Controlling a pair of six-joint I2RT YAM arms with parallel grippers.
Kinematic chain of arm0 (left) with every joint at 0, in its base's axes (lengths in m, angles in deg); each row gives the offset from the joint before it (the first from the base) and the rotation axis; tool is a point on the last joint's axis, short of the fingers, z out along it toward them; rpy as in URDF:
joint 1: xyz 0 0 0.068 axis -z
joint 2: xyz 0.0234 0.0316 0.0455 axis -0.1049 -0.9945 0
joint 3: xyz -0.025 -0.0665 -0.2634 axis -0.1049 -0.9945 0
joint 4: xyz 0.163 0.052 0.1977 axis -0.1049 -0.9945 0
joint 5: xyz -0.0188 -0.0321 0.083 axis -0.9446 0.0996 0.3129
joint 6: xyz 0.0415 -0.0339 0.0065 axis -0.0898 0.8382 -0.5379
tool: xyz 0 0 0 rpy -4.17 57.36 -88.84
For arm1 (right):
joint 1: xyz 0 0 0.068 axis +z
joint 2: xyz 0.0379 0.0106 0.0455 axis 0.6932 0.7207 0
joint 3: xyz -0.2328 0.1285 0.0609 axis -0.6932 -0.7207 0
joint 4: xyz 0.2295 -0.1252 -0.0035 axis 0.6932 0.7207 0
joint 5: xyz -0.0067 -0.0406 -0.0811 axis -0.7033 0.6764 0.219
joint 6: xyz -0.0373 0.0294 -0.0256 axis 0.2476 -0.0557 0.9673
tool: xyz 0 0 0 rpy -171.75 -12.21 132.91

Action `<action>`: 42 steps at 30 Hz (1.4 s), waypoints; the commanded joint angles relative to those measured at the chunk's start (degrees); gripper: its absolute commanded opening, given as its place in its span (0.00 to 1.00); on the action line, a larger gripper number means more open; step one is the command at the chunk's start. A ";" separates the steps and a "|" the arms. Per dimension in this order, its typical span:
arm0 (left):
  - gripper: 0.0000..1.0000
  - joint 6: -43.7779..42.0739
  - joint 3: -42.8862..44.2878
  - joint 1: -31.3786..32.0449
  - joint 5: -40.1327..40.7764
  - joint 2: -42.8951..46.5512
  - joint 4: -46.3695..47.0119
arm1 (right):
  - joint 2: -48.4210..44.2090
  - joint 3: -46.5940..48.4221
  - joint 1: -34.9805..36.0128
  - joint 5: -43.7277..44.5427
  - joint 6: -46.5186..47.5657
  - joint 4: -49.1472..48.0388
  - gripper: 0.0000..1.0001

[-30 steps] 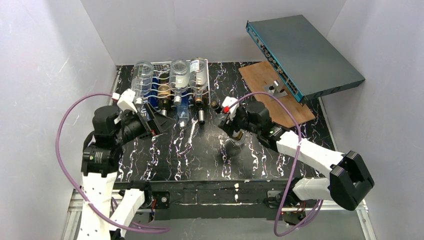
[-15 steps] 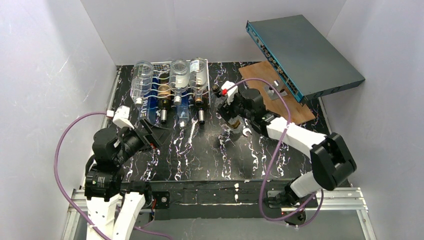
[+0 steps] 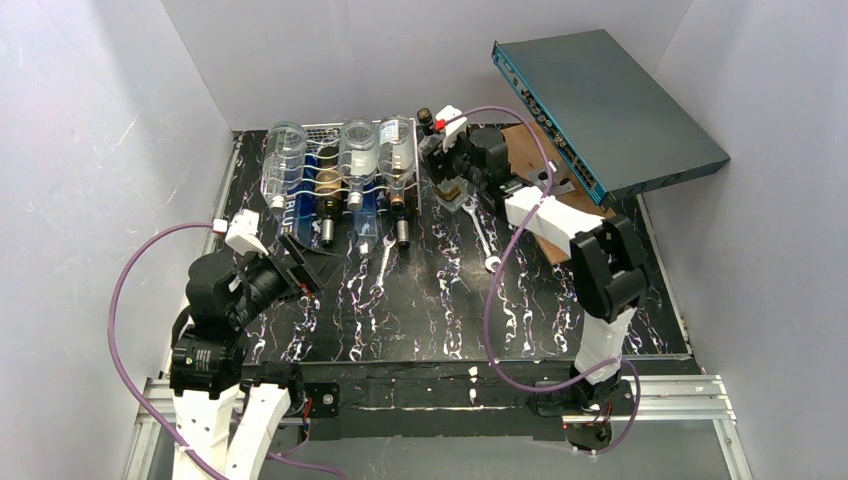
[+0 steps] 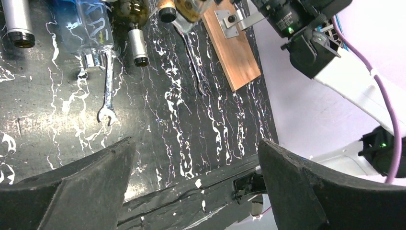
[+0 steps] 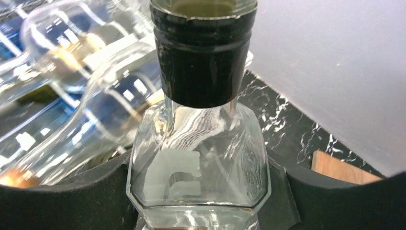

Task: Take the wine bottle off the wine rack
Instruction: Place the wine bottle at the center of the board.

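The silver-white wire wine rack [image 3: 318, 128] stands at the back left of the table with several clear bottles [image 3: 357, 150] lying in its rows. My right gripper [image 3: 449, 178] is shut on a clear glass bottle with a black cap [image 3: 427, 119], held just right of the rack near the back wall. In the right wrist view the bottle [image 5: 198, 158] sits between my black pads [image 5: 62, 196], its cap [image 5: 201, 52] pointing up toward the camera. My left gripper [image 3: 316, 262] is open and empty over the table's left front, apart from the rack; it shows wide open in the left wrist view [image 4: 196, 148].
Two wrenches lie on the black marbled table: one below the rack [image 3: 379, 268], one right of centre [image 3: 482, 235]. A brown wooden board [image 3: 570, 215] with a metal bracket lies at the back right, and a dark teal box [image 3: 610, 100] leans over it.
My right arm has carried the bottle from the table's middle back and up to the rack's right side. My left arm pulled back from the rack toward the near left.
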 commanded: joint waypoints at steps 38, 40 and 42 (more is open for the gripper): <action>0.98 -3.16 -1.06 0.21 -0.01 -2.75 3.02 | 17.94 14.34 -2.28 18.36 -5.81 -28.16 0.72; 0.98 -3.05 -1.12 0.21 -0.07 -2.60 3.02 | 17.36 14.12 -2.33 18.05 -5.81 -27.36 0.75; 0.98 -2.87 -1.21 0.21 -0.07 -2.47 3.02 | 16.79 14.42 -2.29 17.78 -5.79 -25.43 0.79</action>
